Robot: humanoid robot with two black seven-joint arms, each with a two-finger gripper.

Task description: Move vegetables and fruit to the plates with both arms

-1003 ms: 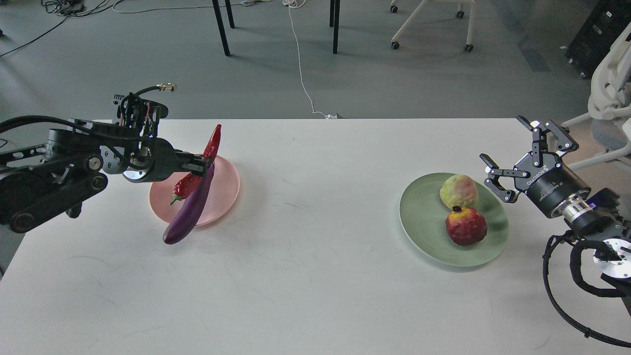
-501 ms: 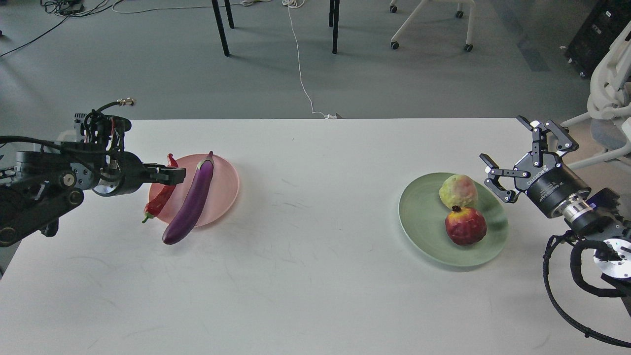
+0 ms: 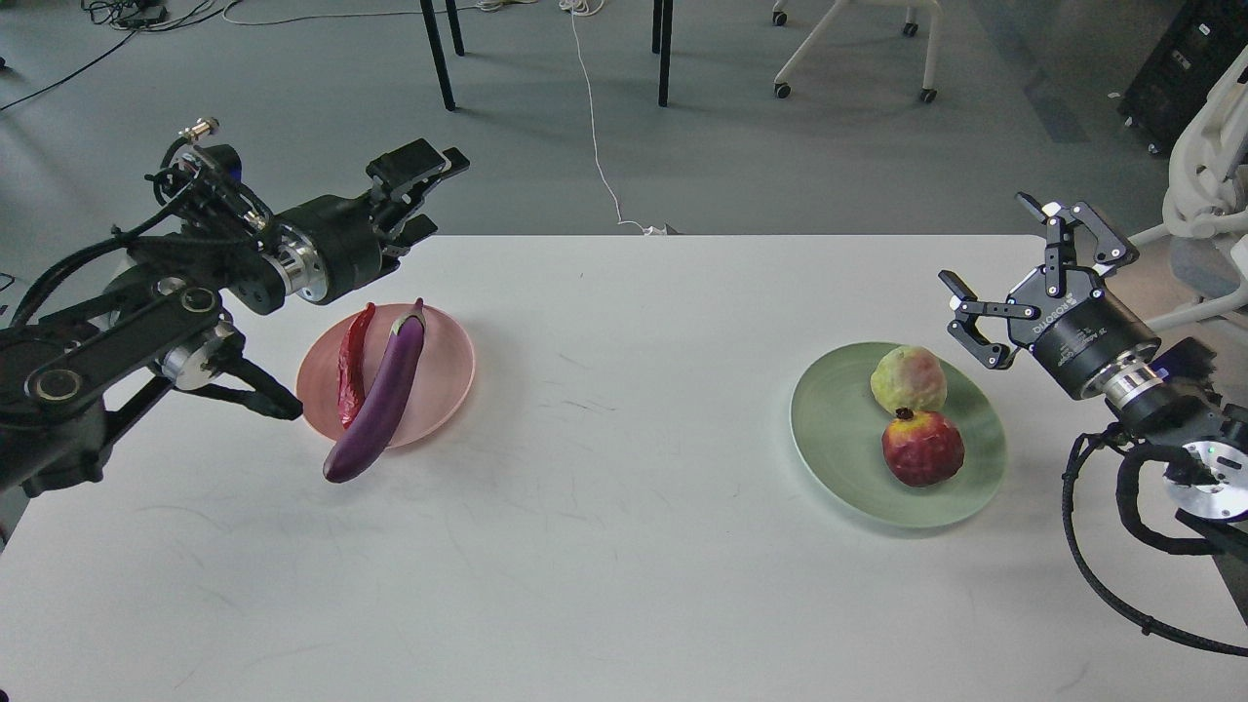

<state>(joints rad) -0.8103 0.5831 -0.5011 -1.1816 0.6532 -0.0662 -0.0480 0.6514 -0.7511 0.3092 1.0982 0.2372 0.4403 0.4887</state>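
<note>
The purple eggplant (image 3: pixel 380 400) lies slantwise on the salmon-pink plate (image 3: pixel 444 366), its lower end over the rim onto the table. The red chili pepper (image 3: pixel 353 366) lies on the plate just left of it. My left gripper (image 3: pixel 434 195) is open and empty, raised above and behind the pink plate. The yellow-green fruit (image 3: pixel 907 380) and the dark red pomegranate (image 3: pixel 922 448) sit one behind the other on the pale green plate (image 3: pixel 838 429). My right gripper (image 3: pixel 994 268) is open and empty, just right of and above the yellow-green fruit.
The white table (image 3: pixel 624 546) has its far edge just behind both grippers. On the grey floor beyond are black table legs (image 3: pixel 439 58), a white cable (image 3: pixel 595 127) and a wheeled chair base (image 3: pixel 848 49). A white chair (image 3: pixel 1209 185) stands at far right.
My left gripper let go of the chili, which now lies on the pink plate beside the eggplant. The left arm rose and swung back. My right gripper moved slightly up.
</note>
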